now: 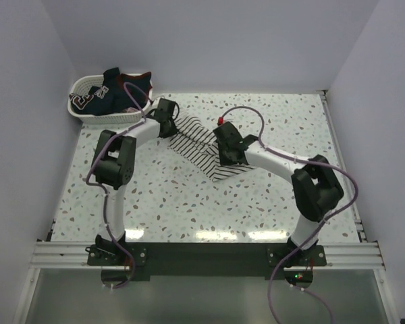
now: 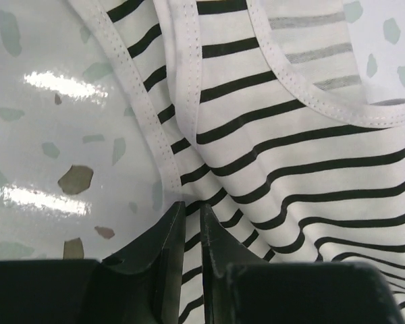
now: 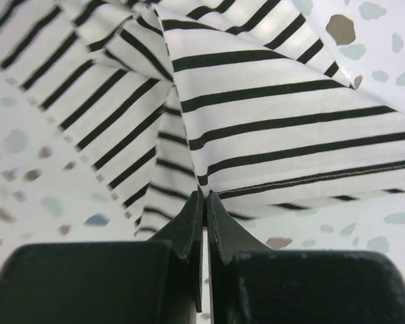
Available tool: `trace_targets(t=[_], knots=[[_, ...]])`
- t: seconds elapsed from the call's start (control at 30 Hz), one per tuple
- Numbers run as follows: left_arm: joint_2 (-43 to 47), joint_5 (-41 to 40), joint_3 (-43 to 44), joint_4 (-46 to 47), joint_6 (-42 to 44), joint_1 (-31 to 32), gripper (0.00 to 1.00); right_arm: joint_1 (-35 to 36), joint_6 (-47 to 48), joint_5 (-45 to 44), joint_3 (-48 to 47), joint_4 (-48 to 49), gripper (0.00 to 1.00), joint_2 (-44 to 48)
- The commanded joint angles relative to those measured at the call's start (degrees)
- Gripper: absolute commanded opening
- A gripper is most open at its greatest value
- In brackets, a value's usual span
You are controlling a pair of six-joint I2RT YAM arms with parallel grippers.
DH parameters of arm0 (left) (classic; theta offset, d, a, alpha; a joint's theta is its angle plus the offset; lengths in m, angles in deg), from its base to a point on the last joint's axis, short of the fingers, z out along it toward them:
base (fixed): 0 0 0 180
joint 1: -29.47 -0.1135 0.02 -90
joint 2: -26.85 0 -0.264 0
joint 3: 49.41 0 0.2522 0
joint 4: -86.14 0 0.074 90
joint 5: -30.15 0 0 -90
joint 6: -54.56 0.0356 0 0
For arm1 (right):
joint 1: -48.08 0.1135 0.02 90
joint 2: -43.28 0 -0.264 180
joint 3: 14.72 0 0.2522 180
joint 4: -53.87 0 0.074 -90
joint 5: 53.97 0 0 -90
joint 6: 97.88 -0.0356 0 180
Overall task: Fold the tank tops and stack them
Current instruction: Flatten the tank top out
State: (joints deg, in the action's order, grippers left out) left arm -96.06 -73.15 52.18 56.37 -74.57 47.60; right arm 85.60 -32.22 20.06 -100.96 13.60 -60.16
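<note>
Looking down on a soft white tank top with thin dark horizontal stripes (image 1: 201, 145), lying rumpled on the glossy speckled terrazzo surface (image 1: 270, 196), a bit toward 12 o'clock from centre and stretched diagonally from 10 to 4 o'clock. Spotting the left fingers (image 2: 207, 228) at the 10 o'clock end, squeezed narrow over the striped cloth with nothing caught between them. Over toward the 4 o'clock end, finding the right fingers (image 3: 196, 210) pressed fully together, pinching a fold of the same top just by its stitched hem, with the cloth tented up and fanning out toward 12 o'clock from the tips in the wrist view. Both black, only the right ones gripping the shirt, well apart from each other along it. Way off at 10 o'clock in the far corner, also seeing a white woven plastic basket (image 1: 79, 106) stuffed with a dark navy tank top with red trim (image 1: 118, 93) and white lettering, not touching the striped one, plus more cloth under it, too bunched to sort out
</note>
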Motion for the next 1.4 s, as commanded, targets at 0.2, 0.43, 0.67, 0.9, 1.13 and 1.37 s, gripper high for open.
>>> trace_targets(t=[0.2,0.43,0.67,0.9,1.13,1.37], knots=[[-10.7,-1.5,16.8,-7.4,4.8,-1.7,0.2,7.8,-12.6,14.0,5.2,5.5,0.0,17.9],[-19.2,5.1,36.0,-9.5,9.8,-4.9,0.27,11.1,-15.7,14.3,5.2,8.1,0.0,23.2],[-21.1,10.5,43.2,-6.9,12.2,-5.5,0.39,1.8,-17.1,1.4,8.9,-1.5,0.0,24.8],[-12.6,12.9,34.0,-3.6,10.8,-5.2,0.45,-4.1,-20.5,-9.3,20.4,-0.6,0.0,29.4],[5.4,4.7,8.0,0.9,2.4,0.5,0.33,-5.3,-23.3,-16.1,24.1,-0.8,0.0,27.9],[10.5,6.3,-4.9,4.1,-7.3,5.1,0.29,-6.5,-23.3,-16.9,23.7,0.4,0.0,23.4]])
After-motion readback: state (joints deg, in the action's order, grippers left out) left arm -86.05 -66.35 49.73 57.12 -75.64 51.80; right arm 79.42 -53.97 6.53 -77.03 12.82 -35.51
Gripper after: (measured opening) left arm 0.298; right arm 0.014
